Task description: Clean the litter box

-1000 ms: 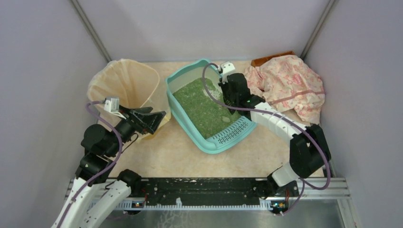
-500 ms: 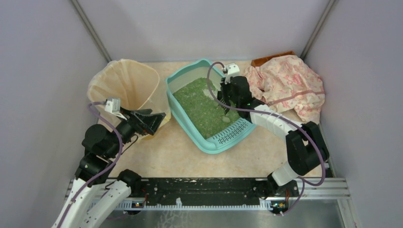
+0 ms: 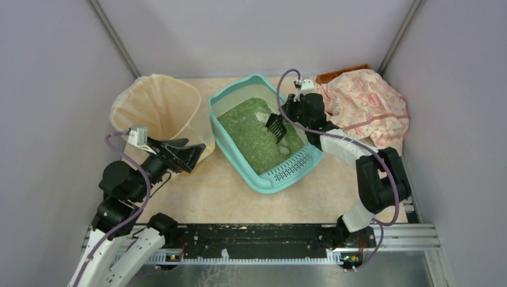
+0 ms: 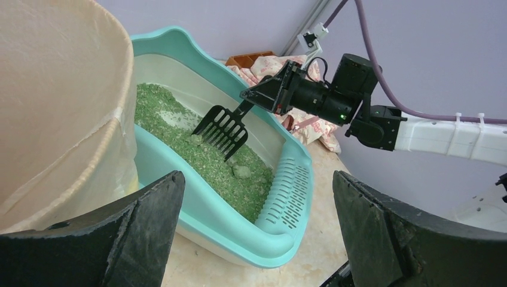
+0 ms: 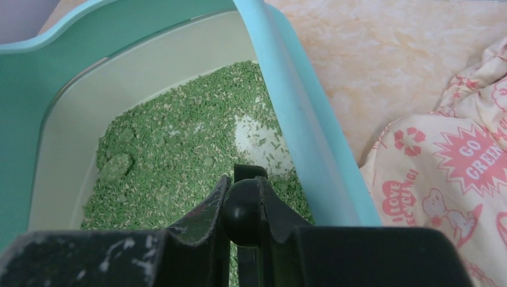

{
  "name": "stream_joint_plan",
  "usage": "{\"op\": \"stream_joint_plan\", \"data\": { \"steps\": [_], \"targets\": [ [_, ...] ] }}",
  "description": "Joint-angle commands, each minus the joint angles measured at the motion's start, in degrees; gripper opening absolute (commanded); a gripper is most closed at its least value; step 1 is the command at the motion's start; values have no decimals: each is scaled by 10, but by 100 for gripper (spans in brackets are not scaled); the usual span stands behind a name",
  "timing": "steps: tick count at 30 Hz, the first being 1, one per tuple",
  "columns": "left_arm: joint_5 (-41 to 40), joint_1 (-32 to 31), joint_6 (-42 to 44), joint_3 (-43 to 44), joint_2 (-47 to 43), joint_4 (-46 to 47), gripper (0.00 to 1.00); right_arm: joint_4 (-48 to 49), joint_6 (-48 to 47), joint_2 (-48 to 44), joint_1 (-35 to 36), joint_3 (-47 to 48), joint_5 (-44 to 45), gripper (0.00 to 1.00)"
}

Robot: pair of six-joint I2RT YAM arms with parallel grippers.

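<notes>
The teal litter box (image 3: pixel 238 162) sits mid-table, slotted grate (image 3: pixel 293 166) at its near end and green granules (image 3: pixel 250 136) inside. My right gripper (image 3: pixel 287 118) reaches in over its far right rim, shut on the handle of a black slotted scoop (image 3: pixel 275 127). The scoop (image 4: pixel 221 128) hangs tilted with its tines just above the granules. Near the grate lies a pale clump (image 4: pixel 242 171). In the right wrist view the fingers (image 5: pixel 203 218) pinch the scoop's round handle end (image 5: pixel 242 209), with a clump (image 5: pixel 115 167) farther off. My left gripper (image 3: pixel 190 153) hangs open and empty, left of the box.
A beige bag-lined bin (image 3: pixel 158 106) stands at the back left, right beside my left gripper (image 4: pixel 257 179). A pink patterned cloth (image 3: pixel 365 107) is heaped at the back right against the box, a brown object (image 3: pixel 341 74) behind it. Grey walls close in three sides.
My right arm has turned its gripper at the far right rim, and the scoop, earlier hidden under the gripper, now shows tilted over the granules. The left gripper has shifted slightly nearer and left.
</notes>
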Motion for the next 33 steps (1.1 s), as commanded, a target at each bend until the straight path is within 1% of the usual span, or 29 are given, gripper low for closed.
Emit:
{"op": "stream_joint_plan", "data": {
  "steps": [1,6,12,17,24,27,31,33],
  "targets": [
    [-14,1,10,7,-16,-5,98,-7,19,38,7,54,-32,0],
    [-26,1,17,10,-20,-15,98,-41,0,92,7,126,-21,0],
    [-32,1,16,7,-20,-17,99,-30,18,142,7,155,-37,0],
    [-29,1,12,8,-17,-16,99,18,84,168,7,124,-85,0],
    [-14,1,5,-20,-6,2,99,73,159,151,19,58,-127,0],
    [-3,1,-7,-28,-1,20,98,80,167,149,39,46,-125,0],
    [1,1,-8,-22,9,25,98,114,185,150,93,24,-112,0],
    [3,1,-8,-20,11,27,98,130,197,158,108,22,-113,0]
  ]
}}
